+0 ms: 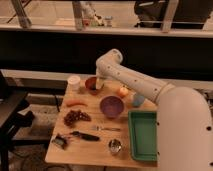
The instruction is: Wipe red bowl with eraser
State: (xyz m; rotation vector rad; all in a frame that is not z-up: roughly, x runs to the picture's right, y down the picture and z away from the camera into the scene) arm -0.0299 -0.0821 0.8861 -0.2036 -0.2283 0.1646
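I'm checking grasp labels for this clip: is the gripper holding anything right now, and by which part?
It cannot be told. The gripper is up above the red bowl at the table's far edge, and no eraser shows anywhere.

The tool (98, 84) is up over the red bowl (92, 85), above centre of the frame, too small to make out clearly. The eraser cannot be picked out there; anything the tool might carry is hidden. The arm covers the bowl's right rim. The arm's bulky base is cut off by the right and bottom edges and hides the right side of the worktop (90, 150) and part of the green tray (142, 132).
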